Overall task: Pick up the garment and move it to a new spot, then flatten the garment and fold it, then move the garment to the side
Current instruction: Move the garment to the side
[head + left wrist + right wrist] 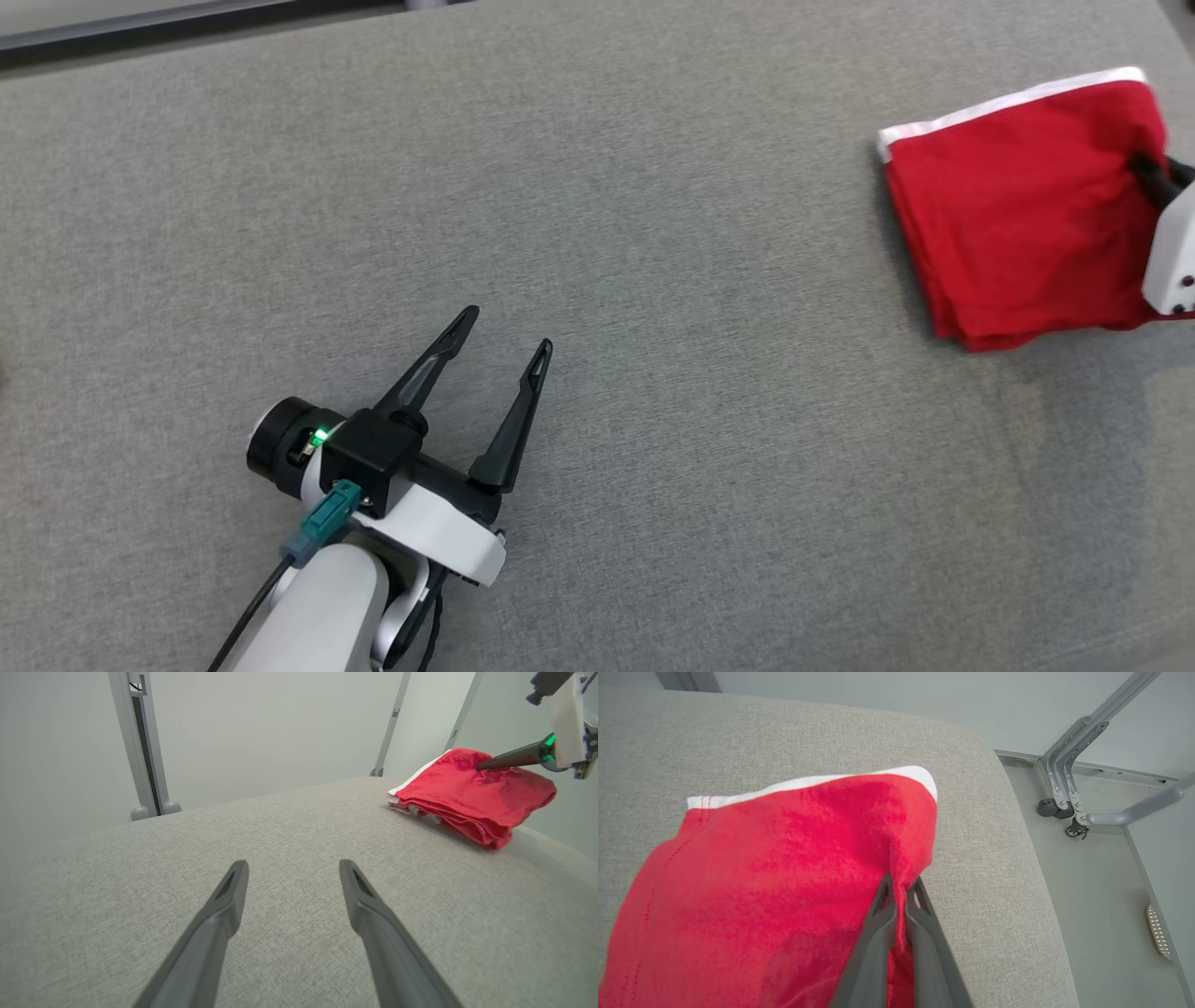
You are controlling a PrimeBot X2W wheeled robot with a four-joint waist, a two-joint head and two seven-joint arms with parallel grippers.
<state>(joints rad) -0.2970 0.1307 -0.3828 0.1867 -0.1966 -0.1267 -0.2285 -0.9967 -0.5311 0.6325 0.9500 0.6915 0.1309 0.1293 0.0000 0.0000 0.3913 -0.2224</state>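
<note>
While the right jaws are clamped together on a pinch of red cloth, the garment [1018, 205] lies folded in several layers on the grey padded worktop [597, 187], white trim along its far side. The pinch sits on the garment's outer side, close to the white-trimmed corner.

Left jaws: spread apart, empty, low over bare worktop, well away from the garment on its inner side.

Handling, my judgement: soft, light, limp knit with no stiffness. I cannot tell whether the pinch has caught every layer. If it has only the top ones, a drag would peel the stack open rather than carry it. A better hold would go through the full thickness at a folded edge, or use both sets of jaws at two corners. The textured worktop cover will probably grip the bottom layer, so lift before shifting.

Edges and room: the worktop's rounded edge runs just beside the garment on its outer side, with floor [1101, 914] and a wheeled frame leg [1064, 779] beyond it. On the inner side there is wide bare worktop all the way to the left jaws.
</note>
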